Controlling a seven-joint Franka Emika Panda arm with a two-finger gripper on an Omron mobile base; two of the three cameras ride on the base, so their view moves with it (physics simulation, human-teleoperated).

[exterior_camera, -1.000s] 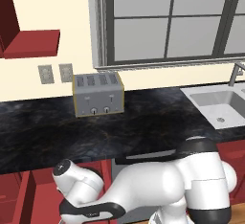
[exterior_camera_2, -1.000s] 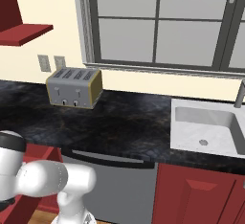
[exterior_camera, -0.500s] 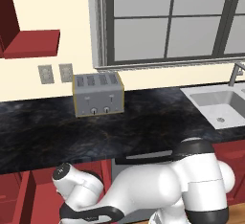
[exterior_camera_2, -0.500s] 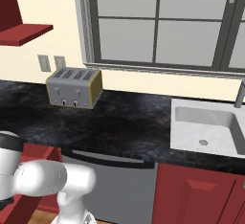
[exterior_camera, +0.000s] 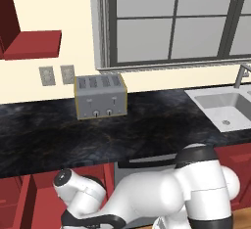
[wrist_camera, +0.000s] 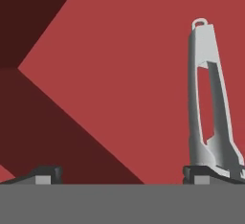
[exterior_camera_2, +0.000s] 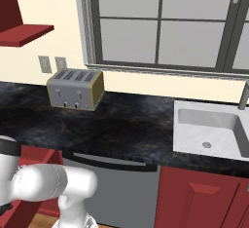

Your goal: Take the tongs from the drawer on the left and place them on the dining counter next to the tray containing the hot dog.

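The tongs [wrist_camera: 208, 103] are slim, silver-grey metal, two narrow arms joined at a small looped end. They lie flat on the red floor of the drawer [wrist_camera: 119, 74], well away from its dark wall.

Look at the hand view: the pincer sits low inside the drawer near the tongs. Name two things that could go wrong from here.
1. The tongs lie off to one side, by one fingertip rather than centred in the open pincer. Closing now could miss them or push them away.
2. The drawer wall is near; a sideways correction might knock a finger against it.
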